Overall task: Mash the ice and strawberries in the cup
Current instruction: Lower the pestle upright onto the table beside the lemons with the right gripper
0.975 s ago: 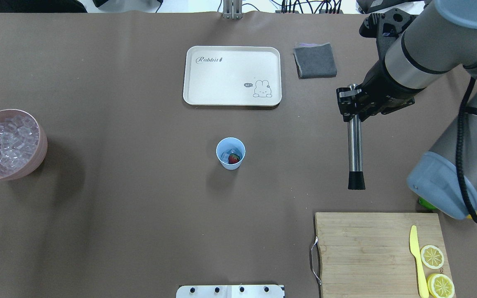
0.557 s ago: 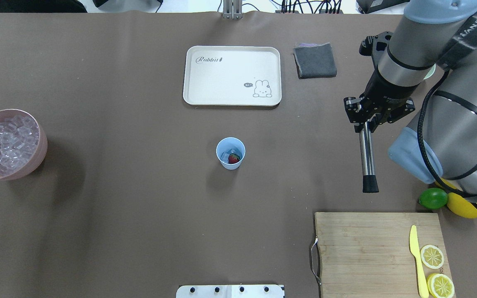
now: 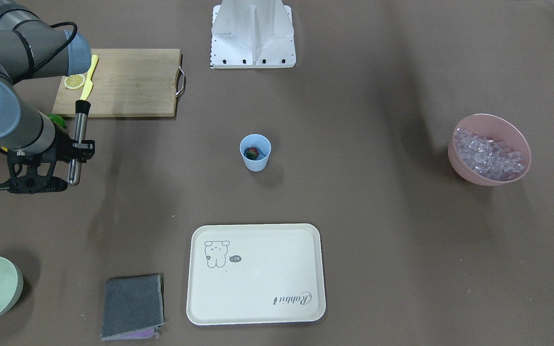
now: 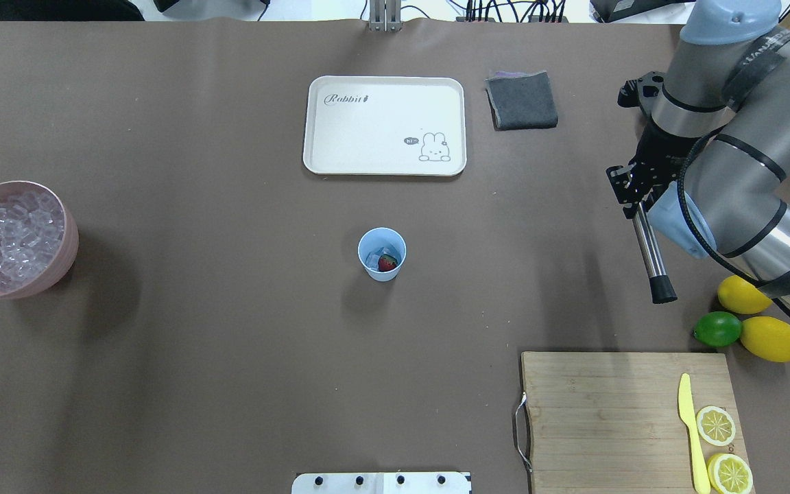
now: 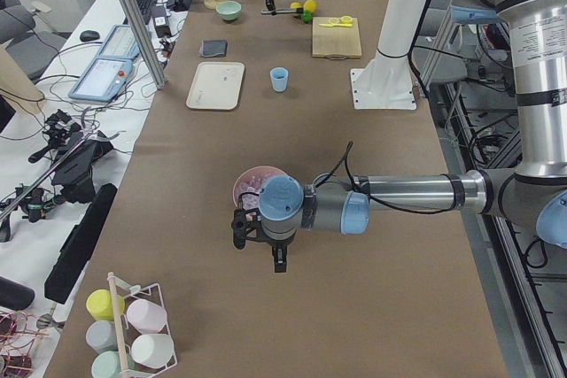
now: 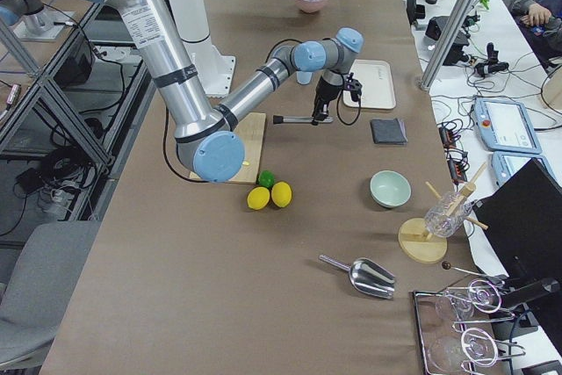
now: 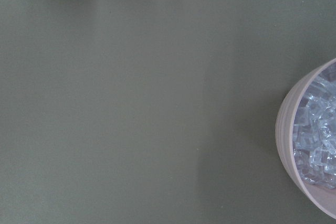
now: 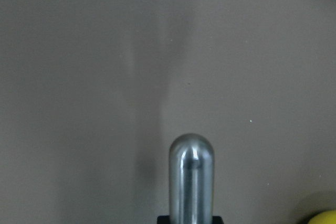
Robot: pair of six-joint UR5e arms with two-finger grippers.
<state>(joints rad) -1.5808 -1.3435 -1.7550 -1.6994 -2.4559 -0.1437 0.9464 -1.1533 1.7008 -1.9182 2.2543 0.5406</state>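
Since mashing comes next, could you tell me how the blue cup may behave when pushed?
The cup looks plastic, holding only a little ice and a strawberry, so probably light and easy to slide. It tapers to a narrow base with nothing bracing it, so an off-centre push could tip it.

Light blue cup (image 4: 381, 275) upright mid-table, red strawberry (image 4: 387, 263) and clear ice (image 4: 374, 259) inside

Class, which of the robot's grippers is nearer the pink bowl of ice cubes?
Left. The left gripper hangs close beside the pink bowl; the right gripper, holding the metal muddler, is at the table's opposite end.
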